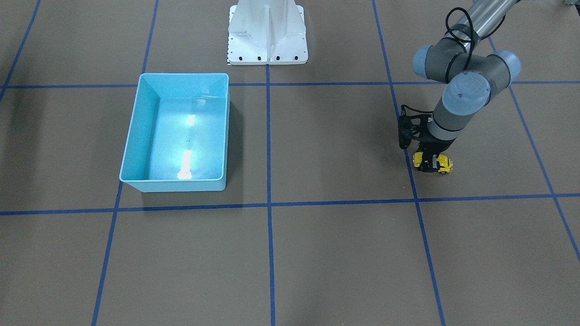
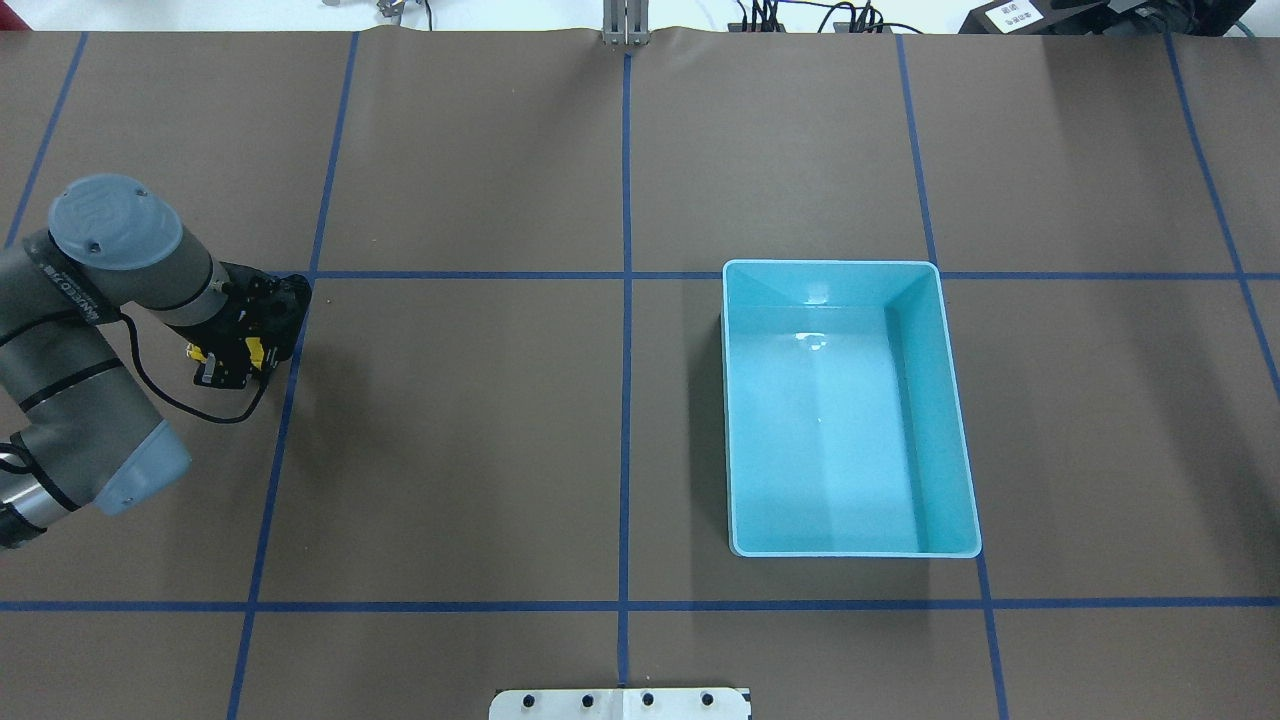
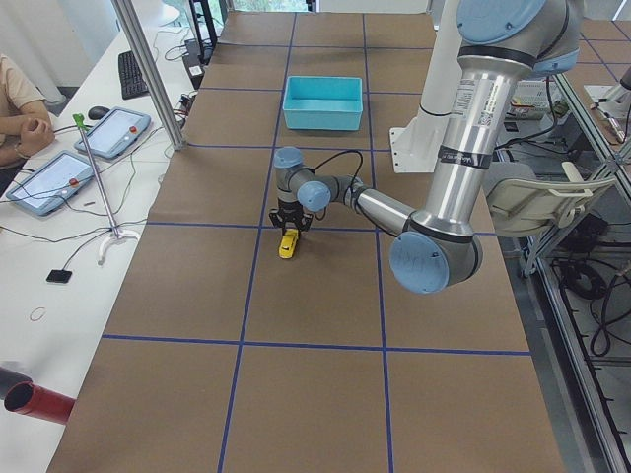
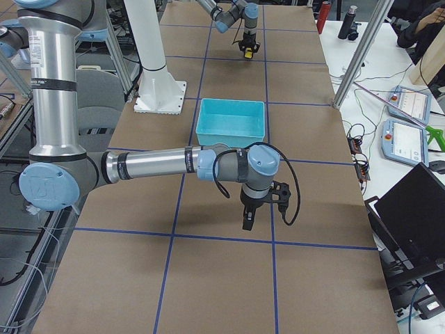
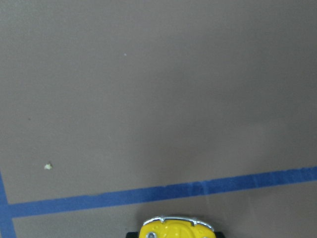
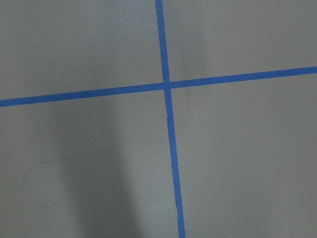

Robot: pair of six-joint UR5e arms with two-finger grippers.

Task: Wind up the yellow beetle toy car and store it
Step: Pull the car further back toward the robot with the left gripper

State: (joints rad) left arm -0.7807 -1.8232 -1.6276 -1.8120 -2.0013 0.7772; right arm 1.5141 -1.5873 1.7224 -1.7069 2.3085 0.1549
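One car: the tiny glossy yellow beetle toy car (image 1: 446,163) is low over the brown paper-covered worktop (image 1: 335,253) at the robot's left end, just beside a blue tape line (image 1: 410,172). Whether its wheels touch the surface cannot be told.
Two grippers: the left gripper (image 1: 430,166) points straight down and is clamped on the car, with a black finger against each flank. The right gripper (image 4: 248,221) hangs over the worktop near a tape crossing. It shows clearly from the right camera, and it is wide open.
One container: the light blue rectangular plastic bin (image 1: 174,184) stands upright on the robot's right half, well apart from the car. Its floor shows bright lamp glare, and the car is outside it.
Left wrist view: one rounded end of the car shows at the bottom edge, and a tape line runs across just beyond it.
Right wrist view: two tape lines cross on the brown surface.
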